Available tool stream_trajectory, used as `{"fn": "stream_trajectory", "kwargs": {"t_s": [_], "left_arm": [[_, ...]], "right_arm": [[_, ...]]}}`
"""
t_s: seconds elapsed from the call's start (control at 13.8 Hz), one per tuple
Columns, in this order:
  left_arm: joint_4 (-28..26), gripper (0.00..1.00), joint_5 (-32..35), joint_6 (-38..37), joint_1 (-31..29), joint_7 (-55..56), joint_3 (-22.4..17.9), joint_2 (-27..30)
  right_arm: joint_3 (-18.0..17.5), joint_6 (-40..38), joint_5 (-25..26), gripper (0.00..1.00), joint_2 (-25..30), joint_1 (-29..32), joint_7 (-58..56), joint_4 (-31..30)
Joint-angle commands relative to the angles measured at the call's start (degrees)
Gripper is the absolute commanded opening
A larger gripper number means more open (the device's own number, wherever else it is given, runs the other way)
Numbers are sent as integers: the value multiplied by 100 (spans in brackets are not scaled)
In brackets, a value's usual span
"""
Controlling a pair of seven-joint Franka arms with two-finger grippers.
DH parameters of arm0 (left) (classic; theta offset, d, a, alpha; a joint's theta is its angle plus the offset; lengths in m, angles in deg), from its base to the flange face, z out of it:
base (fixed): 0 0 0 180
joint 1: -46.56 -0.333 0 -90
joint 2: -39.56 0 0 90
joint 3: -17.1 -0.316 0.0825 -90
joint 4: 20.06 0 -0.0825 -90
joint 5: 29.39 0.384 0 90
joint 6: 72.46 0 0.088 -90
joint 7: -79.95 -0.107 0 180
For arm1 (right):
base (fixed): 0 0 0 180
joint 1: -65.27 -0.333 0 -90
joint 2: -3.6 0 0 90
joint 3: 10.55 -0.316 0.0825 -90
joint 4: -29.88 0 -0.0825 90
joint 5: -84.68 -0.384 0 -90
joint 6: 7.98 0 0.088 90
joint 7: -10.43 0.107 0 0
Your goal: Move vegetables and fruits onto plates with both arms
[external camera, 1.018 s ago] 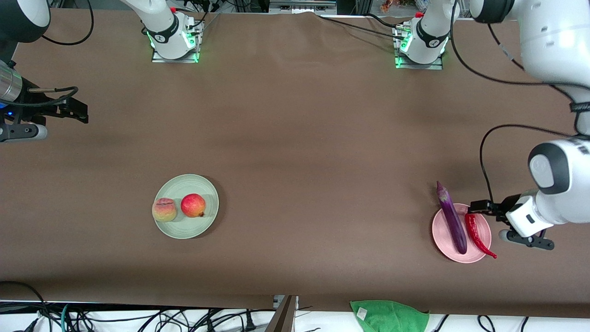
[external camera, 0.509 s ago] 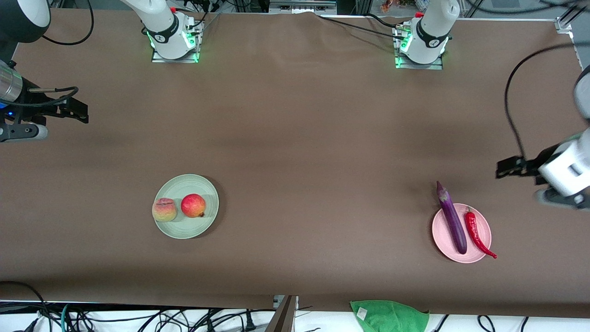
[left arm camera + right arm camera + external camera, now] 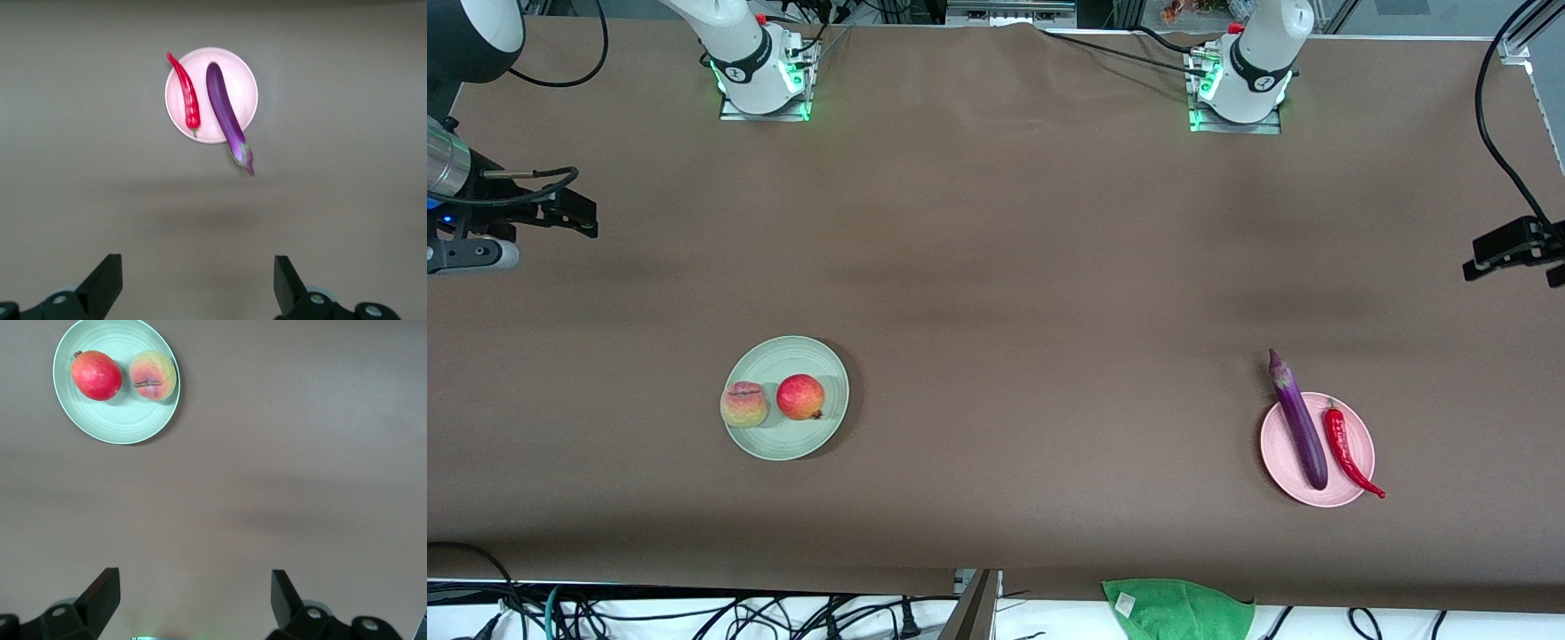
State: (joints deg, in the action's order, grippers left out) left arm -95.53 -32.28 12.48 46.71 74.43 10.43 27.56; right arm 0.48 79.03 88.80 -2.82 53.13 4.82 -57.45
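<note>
The purple eggplant (image 3: 1298, 420) and the red chili pepper (image 3: 1347, 449) lie side by side on the pink plate (image 3: 1280, 458); the eggplant's stem end overhangs the rim. The peach (image 3: 743, 404) and the pomegranate (image 3: 799, 396) sit on the mint green plate (image 3: 800, 440). My left gripper (image 3: 1494, 252) hangs open and empty over bare table at the left arm's end. Its wrist view shows the gripper (image 3: 197, 287), eggplant (image 3: 227, 117), chili (image 3: 187, 93) and pink plate (image 3: 243, 87). My right gripper (image 3: 574, 213) waits open over the right arm's end; its wrist view shows the gripper (image 3: 193, 603), pomegranate (image 3: 97, 375), peach (image 3: 153, 375) and mint plate (image 3: 113, 420).
A bright green cloth (image 3: 1178, 609) lies at the table's edge nearest the front camera. The arm bases (image 3: 765, 80) (image 3: 1240, 89) stand at the edge farthest from it. Cables hang along the near edge. Brown table cover lies between the plates.
My left gripper has drawn up and away from the chili on the pink plate, out toward the left arm's end of the table. The chili stays on the plate. The right arm has not moved.
</note>
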Motion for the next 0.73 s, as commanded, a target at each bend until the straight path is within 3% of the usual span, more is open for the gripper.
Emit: {"fn": "stream_trajectory", "kwargs": {"t_s": [0.0,0.15,0.65], "left_arm": [[-511,100,113,-39,-181,456,376,399],[-784,100,122,-21,-199,456,386,567],[-679,100,139,-135,-217,395,386,295]], "right_arm": [[-4,-8,-96,100,151,27,-71,-145],[4,-8,-96,100,151,27,-71,-145],[4,-8,-105,100,151,27,-71,-145]]}}
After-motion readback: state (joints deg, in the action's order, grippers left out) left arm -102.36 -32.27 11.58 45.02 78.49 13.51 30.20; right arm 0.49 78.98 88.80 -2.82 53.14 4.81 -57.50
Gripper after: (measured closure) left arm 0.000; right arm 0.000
